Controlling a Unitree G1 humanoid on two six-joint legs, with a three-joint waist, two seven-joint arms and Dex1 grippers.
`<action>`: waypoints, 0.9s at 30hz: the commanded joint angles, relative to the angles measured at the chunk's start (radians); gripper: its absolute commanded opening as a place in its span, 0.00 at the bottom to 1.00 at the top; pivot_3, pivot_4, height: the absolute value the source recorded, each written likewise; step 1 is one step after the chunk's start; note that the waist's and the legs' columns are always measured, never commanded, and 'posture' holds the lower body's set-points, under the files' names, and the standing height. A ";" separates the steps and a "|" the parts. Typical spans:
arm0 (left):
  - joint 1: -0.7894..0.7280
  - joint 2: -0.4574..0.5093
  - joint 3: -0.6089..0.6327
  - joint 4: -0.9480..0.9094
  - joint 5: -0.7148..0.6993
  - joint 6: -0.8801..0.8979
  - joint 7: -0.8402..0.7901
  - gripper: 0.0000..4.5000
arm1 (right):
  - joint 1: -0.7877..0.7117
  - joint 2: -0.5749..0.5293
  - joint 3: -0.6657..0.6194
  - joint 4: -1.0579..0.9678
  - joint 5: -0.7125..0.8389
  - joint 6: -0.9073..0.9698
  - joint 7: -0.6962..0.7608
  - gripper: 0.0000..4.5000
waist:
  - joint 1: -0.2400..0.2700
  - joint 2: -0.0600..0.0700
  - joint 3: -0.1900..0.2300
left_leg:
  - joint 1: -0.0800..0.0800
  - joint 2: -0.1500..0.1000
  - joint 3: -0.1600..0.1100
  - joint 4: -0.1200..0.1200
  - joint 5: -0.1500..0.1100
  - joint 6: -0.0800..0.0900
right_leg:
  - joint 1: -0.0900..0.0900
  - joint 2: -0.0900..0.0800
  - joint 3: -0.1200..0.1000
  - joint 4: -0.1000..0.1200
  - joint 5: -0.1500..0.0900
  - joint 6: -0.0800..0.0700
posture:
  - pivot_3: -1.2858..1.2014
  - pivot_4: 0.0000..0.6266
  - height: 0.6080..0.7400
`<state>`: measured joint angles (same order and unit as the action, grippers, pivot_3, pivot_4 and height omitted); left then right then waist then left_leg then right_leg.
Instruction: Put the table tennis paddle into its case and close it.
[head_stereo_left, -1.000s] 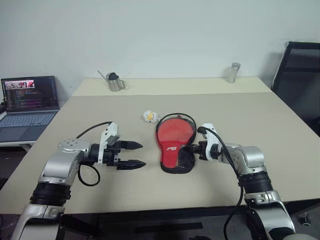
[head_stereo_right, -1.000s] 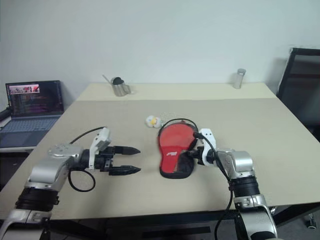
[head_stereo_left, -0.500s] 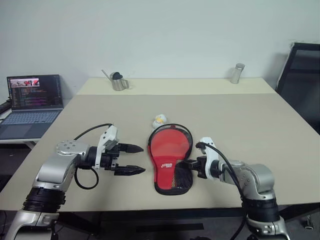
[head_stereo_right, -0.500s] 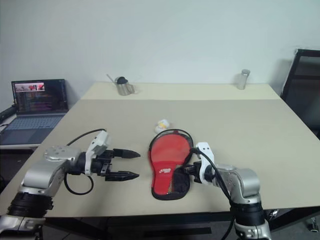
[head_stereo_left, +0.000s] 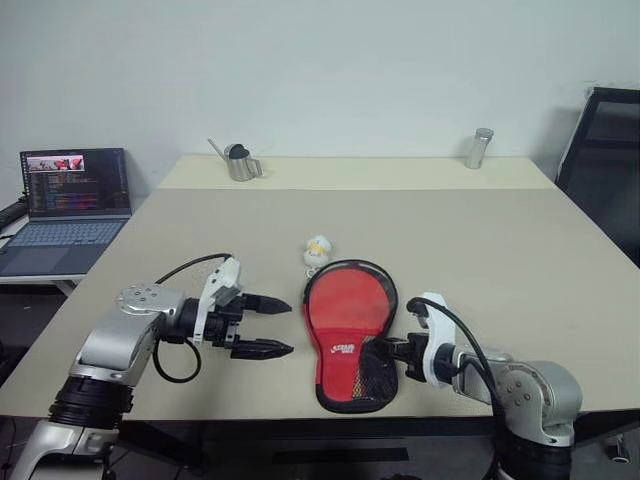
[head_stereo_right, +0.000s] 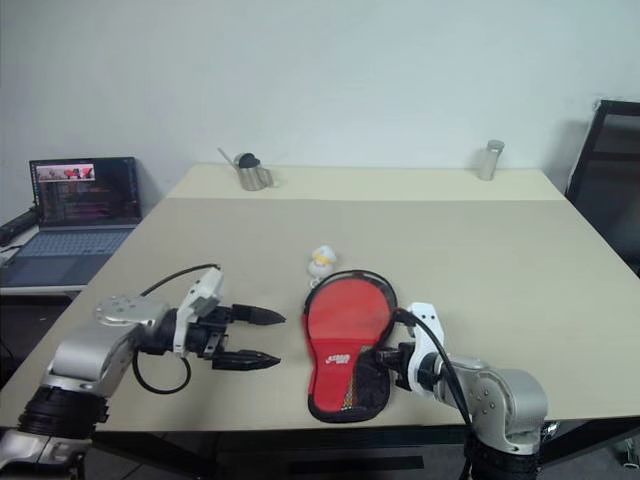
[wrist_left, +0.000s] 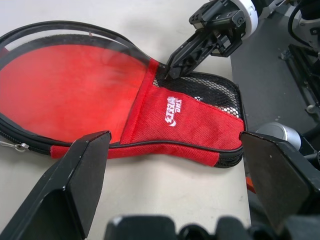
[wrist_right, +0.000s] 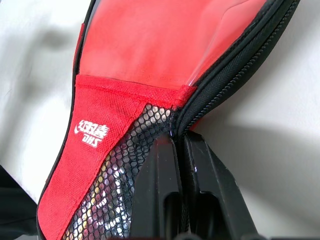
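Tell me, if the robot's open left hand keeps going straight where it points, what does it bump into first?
Probably the case. The left hand points straight at its red side, with bare table between them.

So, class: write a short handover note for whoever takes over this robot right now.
Left gripper: open, holding nothing, beside the case on its left.
Right gripper: shut on the case's zipper edge at the narrow mesh end.
The case lies flat on the table, red side up, its small charm at the far end. I cannot tell whether the paddle is inside.
Left: check the paddle is in, then finish zipping the case shut.
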<state>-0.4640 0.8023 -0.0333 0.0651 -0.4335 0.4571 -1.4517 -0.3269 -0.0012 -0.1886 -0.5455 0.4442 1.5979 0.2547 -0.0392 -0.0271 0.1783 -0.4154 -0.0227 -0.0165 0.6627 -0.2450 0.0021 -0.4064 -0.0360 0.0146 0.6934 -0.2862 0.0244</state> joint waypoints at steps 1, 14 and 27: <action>-0.012 0.020 0.014 -0.036 -0.021 -0.007 -0.019 1.00 | 0.016 0.000 -0.006 -0.032 0.031 0.016 -0.009 0.00 | 0.000 0.000 0.000 | 0.000 0.000 0.000 0.000 0.000 0.000 | 0.000 0.000 0.000 0.000 0.000 0.000 | 0.52 0.24 1.00; -0.020 0.025 0.010 -0.027 -0.012 -0.018 -0.016 1.00 | 0.018 -0.002 0.001 -0.021 0.066 0.016 -0.027 0.00 | 0.000 0.000 0.000 | 0.000 0.000 0.000 0.000 0.000 0.000 | 0.000 0.000 0.000 0.000 0.000 0.000 | 0.52 0.24 1.00; 0.014 0.048 0.031 -0.075 -0.023 -0.006 0.009 1.00 | 0.015 -0.044 -0.022 -0.048 0.101 0.016 -0.028 0.48 | 0.000 0.000 0.000 | 0.000 0.000 0.000 0.000 0.000 0.000 | 0.001 0.000 0.000 -0.001 0.000 0.000 | 0.52 0.24 1.00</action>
<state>-0.4576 0.8305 -0.0327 0.0350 -0.4341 0.4508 -1.4472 -0.3068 -0.0269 -0.1867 -0.5483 0.5157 1.6054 0.2165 -0.0394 -0.0271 0.1783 -0.4152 -0.0227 -0.0170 0.6624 -0.2450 0.0022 -0.4056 -0.0359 0.0141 0.6922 -0.2862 0.0244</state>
